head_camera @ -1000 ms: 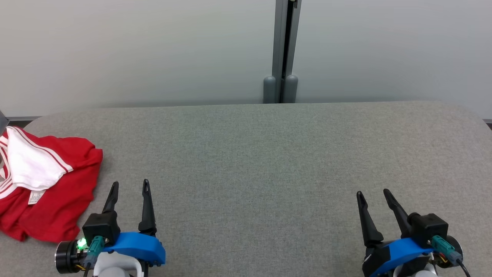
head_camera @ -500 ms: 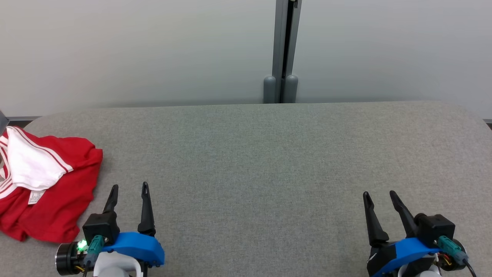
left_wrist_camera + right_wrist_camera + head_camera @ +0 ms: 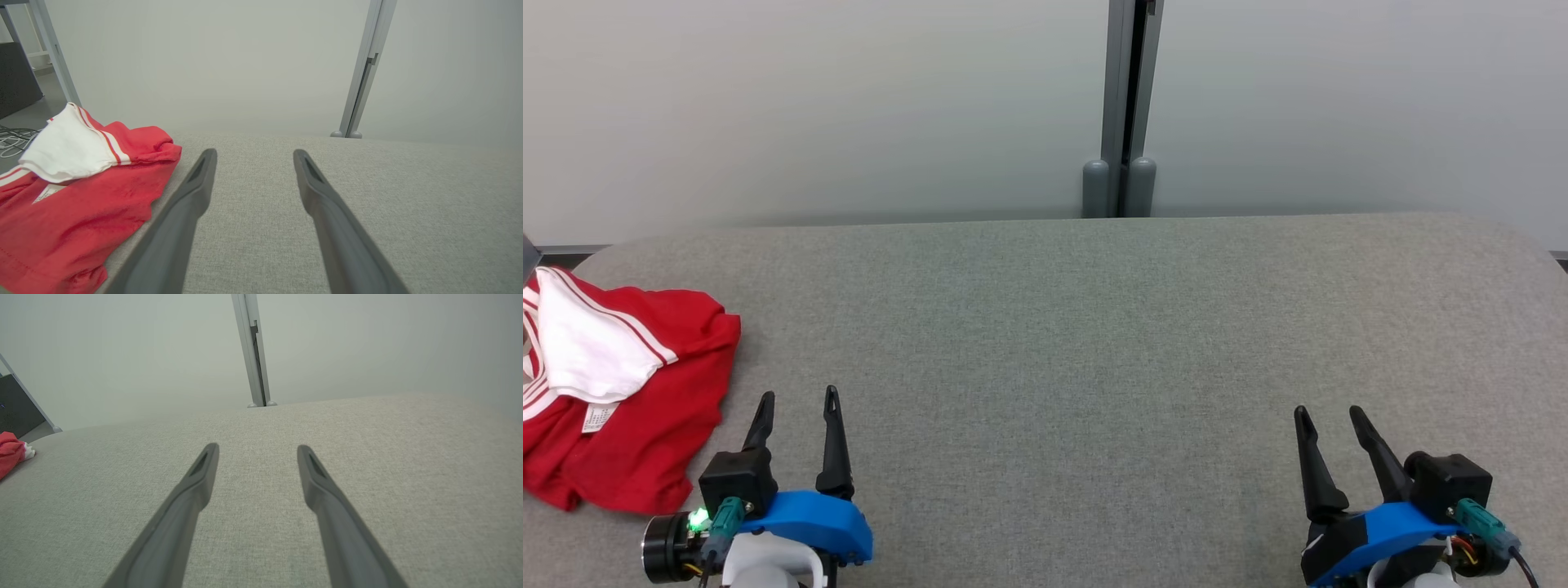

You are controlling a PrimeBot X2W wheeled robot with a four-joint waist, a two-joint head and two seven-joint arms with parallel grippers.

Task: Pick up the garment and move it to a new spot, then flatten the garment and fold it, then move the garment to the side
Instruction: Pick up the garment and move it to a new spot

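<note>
since the earlier frame our right gripper (image 3: pixel 1325 411) has slid a little to the right, and our left gripper (image 3: pixel 797 394) has drawn a little back. both have their fingers spread wide and hold nothing over the grey table (image 3: pixel 1094 343). the red and white garment (image 3: pixel 645 408) lies crumpled at the table's left end, near our left gripper, not touched.

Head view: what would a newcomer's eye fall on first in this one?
The red-and-white garment, lying bunched at the left edge of the grey table, stands out at once. Next come the left gripper, close beside it but not touching, and the right gripper at the lower right, both open and empty.
</note>
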